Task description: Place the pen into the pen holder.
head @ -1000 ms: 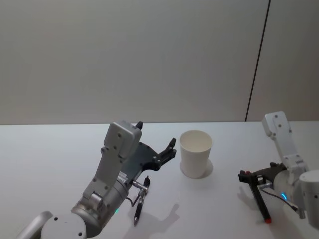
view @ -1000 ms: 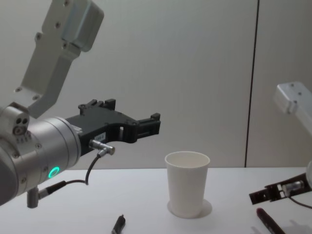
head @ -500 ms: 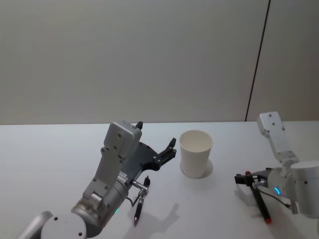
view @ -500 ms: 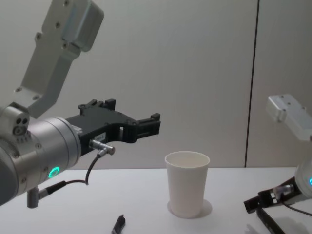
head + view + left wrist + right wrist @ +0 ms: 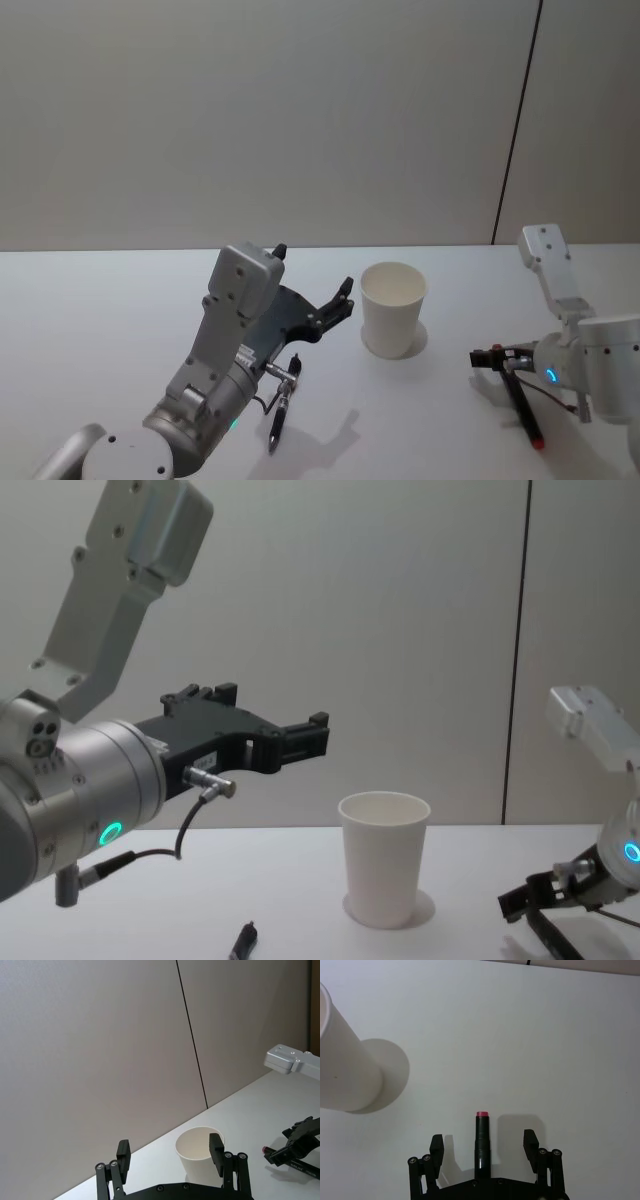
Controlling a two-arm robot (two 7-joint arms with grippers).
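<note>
Right gripper (image 5: 483, 1139) is low over the red-tipped pen (image 5: 481, 1132), which lies on the white table (image 5: 100, 300) right of the pen holder (image 5: 393, 308). Its jaws are spread either side of the barrel, gripping nothing, so I'd drop a touch, close mid-barrel and lift above the rim before crossing. Left gripper (image 5: 169, 1147) hangs raised and spread left of the pen holder, black pen (image 5: 281, 405) below that arm; plain grey wall (image 5: 250, 120) with one dark seam (image 5: 517, 120) behind.

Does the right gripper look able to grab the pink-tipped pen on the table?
Probably yes: the right gripper is open and straddles the pink-tipped pen, nothing between them; the paper cup stands apart, the left gripper hovers beyond it.
</note>
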